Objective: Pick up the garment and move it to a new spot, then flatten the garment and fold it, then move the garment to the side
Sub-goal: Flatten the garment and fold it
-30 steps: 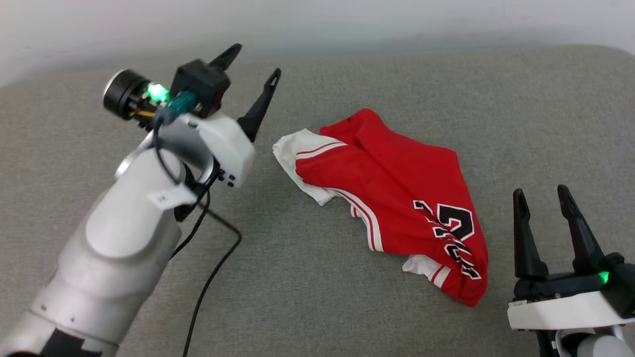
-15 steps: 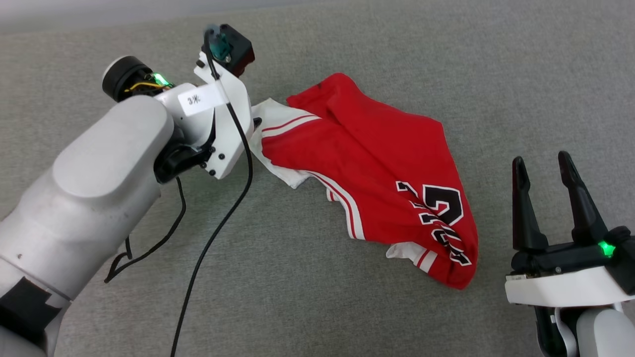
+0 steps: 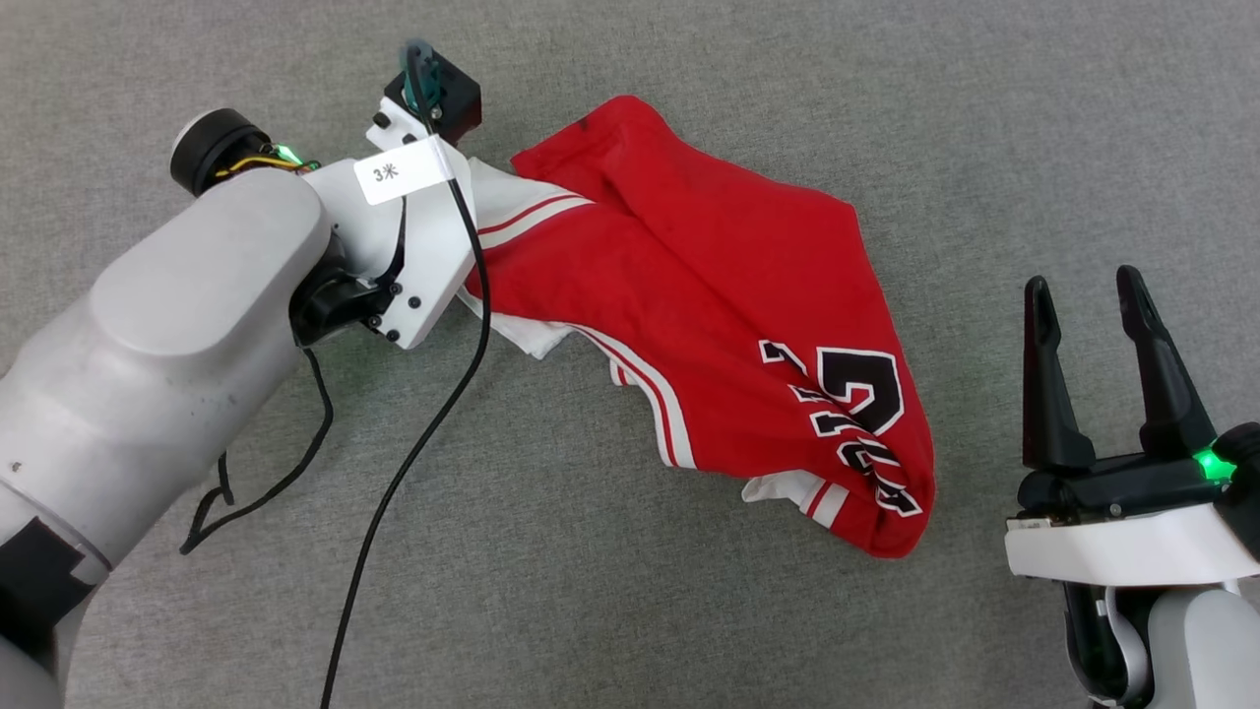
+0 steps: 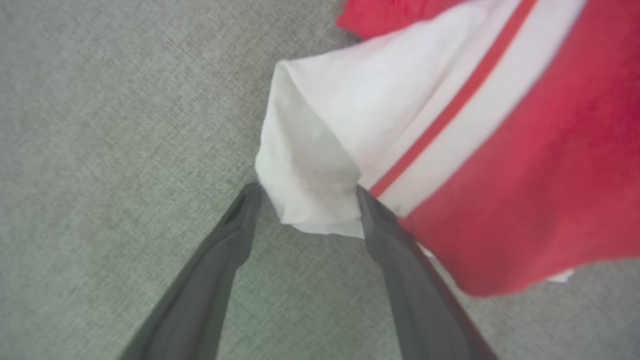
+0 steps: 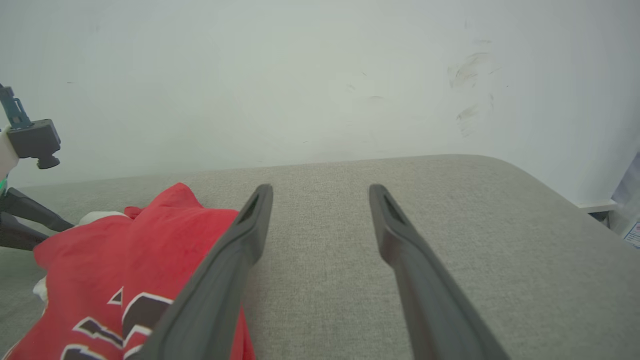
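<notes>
- Nearest the robot, low on the right of the head view: right end effector (image 3: pixel 1083 281), released and empty, fingers spread and pointing away over the bare grey fabric surface (image 3: pixel 630 611); near the garment's lettered corner, yet apart from it.
- Next out: garment (image 3: pixel 709 286), crumpled and partly doubled over on that surface; long axis slanting from the lettered corner (image 3: pixel 847 414) at near right up to a white sleeve (image 3: pixel 502 202) at far left; a second bit of white, striped trim poking out under the near end.
- Farthest, at the far-left end: left end effector (image 4: pixel 307 190), reaching down over the white sleeve; in the left wrist view released, one finger on either side of the sleeve's folded tip, touching or all but touching the cloth; not yet clenched.
- Favours the left arm for the pick-up, with the sleeve tip straight ahead between its fingers; calls, by the look of it, for closing on that tip and then lifting.
- Risks, if lifted by one sleeve alone, trailing the rest along the long axis toward the right end effector; probably wants a second hold at the lettered corner for carrying and flattening.
</notes>
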Controlling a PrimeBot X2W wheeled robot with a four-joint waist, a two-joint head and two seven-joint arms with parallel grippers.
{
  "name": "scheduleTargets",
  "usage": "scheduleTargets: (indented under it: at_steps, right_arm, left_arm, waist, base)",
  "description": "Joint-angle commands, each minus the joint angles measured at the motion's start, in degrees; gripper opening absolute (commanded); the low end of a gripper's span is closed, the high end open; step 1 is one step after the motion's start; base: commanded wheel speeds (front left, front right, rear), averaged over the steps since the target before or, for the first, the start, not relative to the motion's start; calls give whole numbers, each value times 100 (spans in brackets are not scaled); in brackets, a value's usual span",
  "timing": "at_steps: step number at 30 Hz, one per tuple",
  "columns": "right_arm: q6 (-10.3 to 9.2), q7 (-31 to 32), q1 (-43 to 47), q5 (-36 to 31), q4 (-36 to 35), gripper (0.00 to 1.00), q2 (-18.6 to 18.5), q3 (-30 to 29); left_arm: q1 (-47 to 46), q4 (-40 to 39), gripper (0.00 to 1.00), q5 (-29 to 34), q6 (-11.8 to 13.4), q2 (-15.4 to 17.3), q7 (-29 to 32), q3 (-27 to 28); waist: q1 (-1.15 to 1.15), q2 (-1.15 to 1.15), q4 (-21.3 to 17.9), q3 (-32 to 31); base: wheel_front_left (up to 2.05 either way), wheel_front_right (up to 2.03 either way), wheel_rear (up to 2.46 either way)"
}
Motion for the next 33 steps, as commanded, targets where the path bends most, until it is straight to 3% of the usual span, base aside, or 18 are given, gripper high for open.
scheduleTargets:
  at_steps: [1, 2, 3, 6, 12, 19, 26, 33]
  right_arm:
    - [-4, -14, -89, 29, -37, 100, 11, -12]
    - [-4, -14, -95, 25, -37, 100, 11, -19]
    - [-4, -14, -102, 16, -35, 100, 11, -28]
    - [-4, -14, -102, -36, -33, 100, 11, -47]
    - [-4, -14, 71, -153, -7, 100, 11, -91]
    - [-4, -14, 340, -254, 18, 100, 10, -144]
    - [-4, -14, 479, -272, 53, 100, 11, -106]
    - [-4, -14, 647, -288, 35, 100, 10, -136]
  left_arm:
    - [263, 17, 100, -75, -9, 15, 100, -218]
    - [278, -10, 83, -86, -10, 36, 91, -253]
    - [289, -31, 0, -100, -10, 50, 60, -274]
    - [230, -131, 0, -41, -8, 61, -270, -283]
    - [113, -400, 0, -55, -4, 99, -1507, -224]
    - [566, -849, 0, -302, 1, 557, -2456, -99]
    - [1140, -1310, 0, -495, 285, 1204, -2792, 18]
    - [2052, -1752, 0, -777, 869, 1998, -3336, 164]
  waist:
    - [0, 0, 0, 27]
    - [0, 0, 8, 36]
    - [0, 0, 24, 39]
    - [0, 0, 108, 4]
    - [0, 0, 393, -327]
    - [0, 0, 843, -818]
    - [0, 0, 1105, -1093]
    - [0, 0, 1244, -1296]
  base:
    - [0, 0, 0]
    - [0, 0, 0]
    - [0, 0, 0]
    - [0, 0, 0]
    - [0, 0, 0]
    - [0, 0, 0]
    - [0, 0, 0]
    - [0, 0, 0]
